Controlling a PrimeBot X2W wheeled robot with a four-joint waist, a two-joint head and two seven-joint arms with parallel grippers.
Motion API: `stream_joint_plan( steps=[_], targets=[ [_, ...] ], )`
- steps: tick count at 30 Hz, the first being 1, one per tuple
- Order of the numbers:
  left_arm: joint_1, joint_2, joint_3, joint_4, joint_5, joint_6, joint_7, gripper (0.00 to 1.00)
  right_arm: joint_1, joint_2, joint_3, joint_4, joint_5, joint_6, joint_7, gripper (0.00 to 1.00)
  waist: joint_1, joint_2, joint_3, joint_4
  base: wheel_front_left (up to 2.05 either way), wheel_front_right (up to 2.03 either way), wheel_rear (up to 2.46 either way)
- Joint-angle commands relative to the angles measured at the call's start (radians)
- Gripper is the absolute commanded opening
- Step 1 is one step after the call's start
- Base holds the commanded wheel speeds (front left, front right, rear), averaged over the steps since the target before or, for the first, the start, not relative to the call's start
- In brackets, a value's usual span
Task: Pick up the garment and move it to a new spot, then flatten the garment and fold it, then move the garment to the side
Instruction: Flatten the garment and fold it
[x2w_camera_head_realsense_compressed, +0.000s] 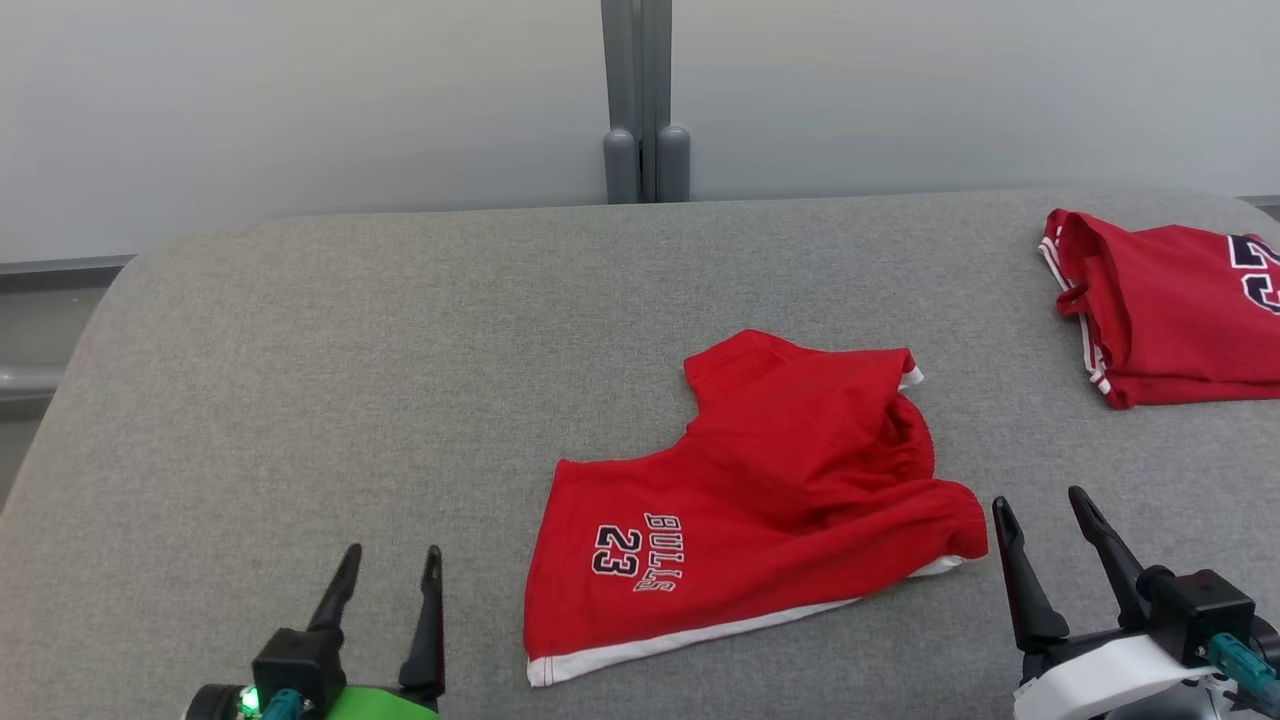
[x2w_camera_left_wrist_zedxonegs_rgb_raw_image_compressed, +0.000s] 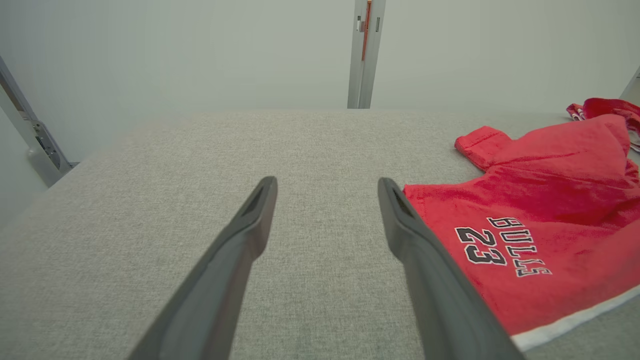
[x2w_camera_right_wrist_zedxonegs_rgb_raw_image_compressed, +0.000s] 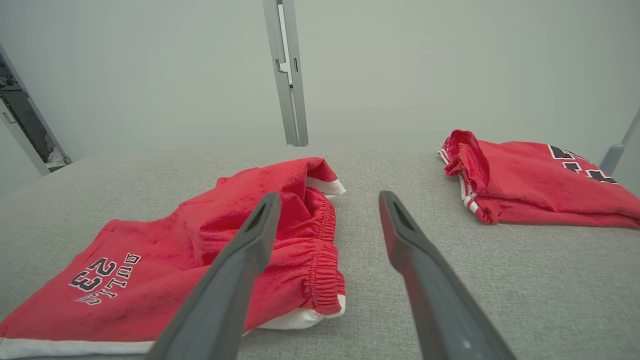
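Head view, read from the left. At lower left, left gripper (x2w_camera_head_realsense_compressed: 393, 552), fingers spread wide with nothing between them, poised over bare grey padded table (x2w_camera_head_realsense_compressed: 300, 380), near the leg end of the garment. At centre, red shorts (x2w_camera_head_realsense_compressed: 760, 490), lying loose on the table, a little right of middle: near leg spread flat, with "BULLS 23" print (x2w_camera_head_realsense_compressed: 635, 552) and white hem (x2w_camera_head_realsense_compressed: 690, 638) along the front edge; far leg pointing away; upper layer rumpled and doubled over toward the gathered waistband (x2w_camera_head_realsense_compressed: 932, 455) at the right end. At lower right, right gripper (x2w_camera_head_realsense_compressed: 1040, 497), likewise spread and empty, tips just beside that waistband. From the right wrist view, one finger crossing in front of the cloth, touching or not impossible to tell. At far right, well apart, second red garment (x2w_camera_head_realsense_compressed: 1170, 310), folded, partly cut off by the frame edge.

Handling, as a judgement: light, soft, limp knit. No stiffness to rely on, so likely to sag and drape from any single pinch, and to drag a little on the felt-like cover rather than slide. Nothing fragile. Best taken at two points, not one: the elastic waistband for the right gripper, thicker and easy to pinch, and the stitched hem corner of the near leg for the left. Worth watching the doubled cloth, apt to lift as a bundle and need spreading before any fold.
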Motion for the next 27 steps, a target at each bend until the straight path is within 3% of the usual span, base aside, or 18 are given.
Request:
stream_joint_plan(
  steps=[1,15,27],
  targets=[
    [0.004,0.002,-0.022,0.014,-0.008,-0.005,-0.003,1.0,-0.015,-0.013,0.004,0.018,-0.007,-0.002,-0.003,1.0,0.0,0.0,0.005,0.002,0.0,0.0,0.0],
    [-0.05,0.003,-0.298,0.243,-0.023,-0.015,-0.003,1.0,-0.119,-0.095,0.094,0.258,0.038,-0.002,-0.003,1.0,0.0,0.0,0.073,0.016,0.0,0.0,0.0],
    [-0.121,0.003,-0.394,0.344,-0.089,-0.015,-0.001,1.0,-0.197,-0.17,0.259,0.337,0.077,-0.002,-0.003,1.0,0.0,0.0,0.118,0.031,0.0,0.0,0.0]
  ],
)
